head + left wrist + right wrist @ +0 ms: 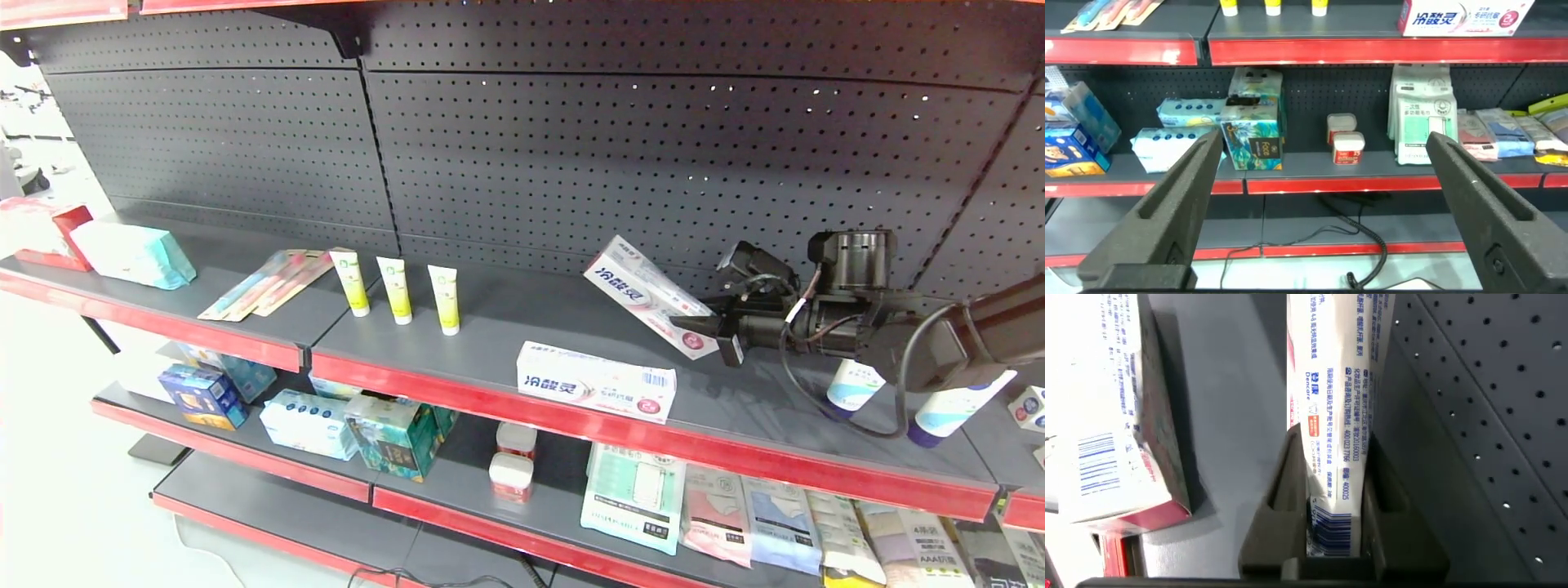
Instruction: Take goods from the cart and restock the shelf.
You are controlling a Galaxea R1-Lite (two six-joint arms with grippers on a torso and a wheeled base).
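- The right gripper (712,331) clamps one end of a toothpaste box (645,290), tilted above the upper shelf (506,314).
- A second toothpaste box (596,381) lies at that shelf's front edge.
- The left gripper (1323,139) hangs wide open and empty before a lower shelf (1306,163).

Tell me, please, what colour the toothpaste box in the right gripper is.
The toothpaste box is white with a pink end; the head view shows it best.

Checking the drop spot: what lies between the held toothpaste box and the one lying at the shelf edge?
Nothing: bare shelf separates the held box from the lying box, as the head view shows.
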